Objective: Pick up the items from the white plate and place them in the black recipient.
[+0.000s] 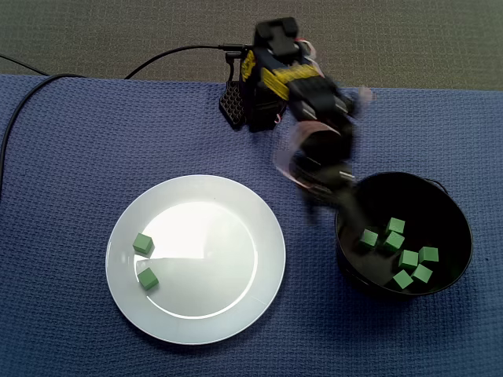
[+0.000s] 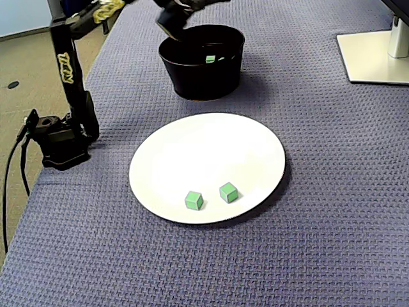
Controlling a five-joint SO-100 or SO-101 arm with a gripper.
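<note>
A white plate [image 1: 212, 236] [image 2: 204, 153] lies on the blue cloth and holds two green cubes, one [image 1: 142, 244] [image 2: 228, 192] beside the other [image 1: 147, 278] [image 2: 193, 200]. To its right in a fixed view stands the black bowl [image 1: 464, 236] [image 2: 201, 73], with several green cubes [image 1: 408, 258] inside. My gripper [image 1: 343, 206] [image 2: 171, 24] hangs over the bowl's rim on the plate side. It is motion-blurred, so how its jaws stand is unclear, and no cube shows in it.
The arm's base [image 1: 236, 104] [image 2: 61, 144] is clamped at the cloth's edge, and a black cable [image 1: 23, 102] trails from it. A monitor stand's white foot [image 2: 374, 57] sits at the far right corner in a fixed view.
</note>
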